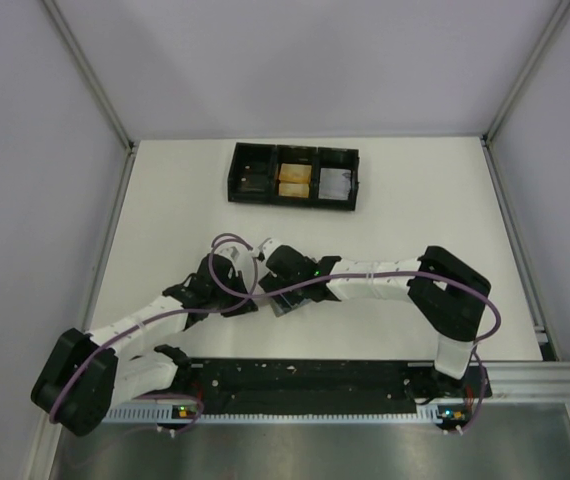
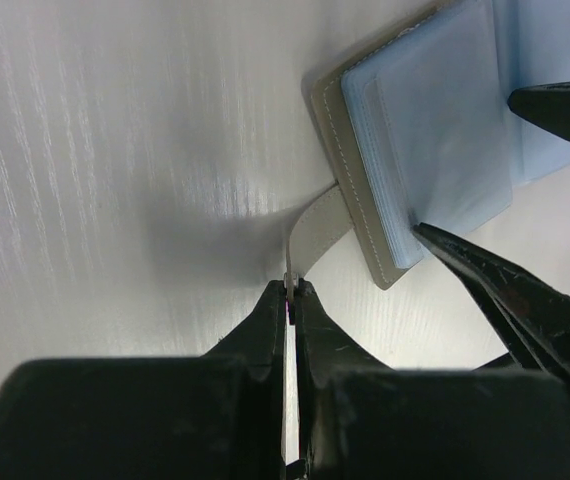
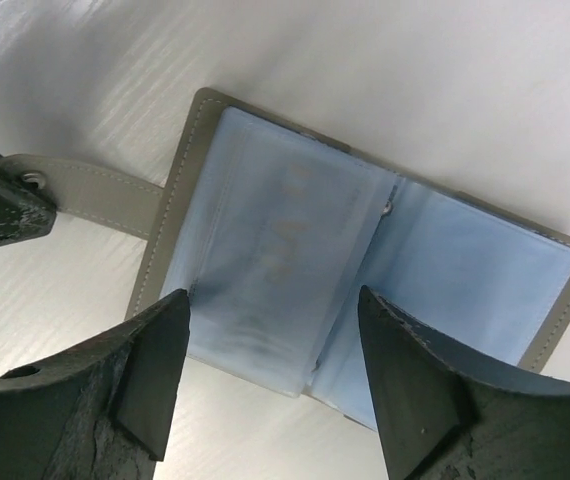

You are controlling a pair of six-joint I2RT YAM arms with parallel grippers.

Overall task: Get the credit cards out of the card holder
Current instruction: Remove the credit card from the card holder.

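My left gripper (image 2: 292, 292) clamps the tab (image 2: 317, 222) of the card holder (image 3: 265, 230); my right gripper (image 3: 275, 325), jaws apart, straddles its open leaves.

Left gripper (image 2: 292, 288) pinched tight on card holder (image 3: 295, 250) tab (image 2: 317, 225), right gripper (image 3: 275, 320) close beside – jaws apart

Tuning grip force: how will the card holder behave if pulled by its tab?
Tab likely floppy: it curves up into the shut left gripper. Card holder looks thin, lying open flat, so probably light and slides. Blue sleeves look glossy, maybe slippery.
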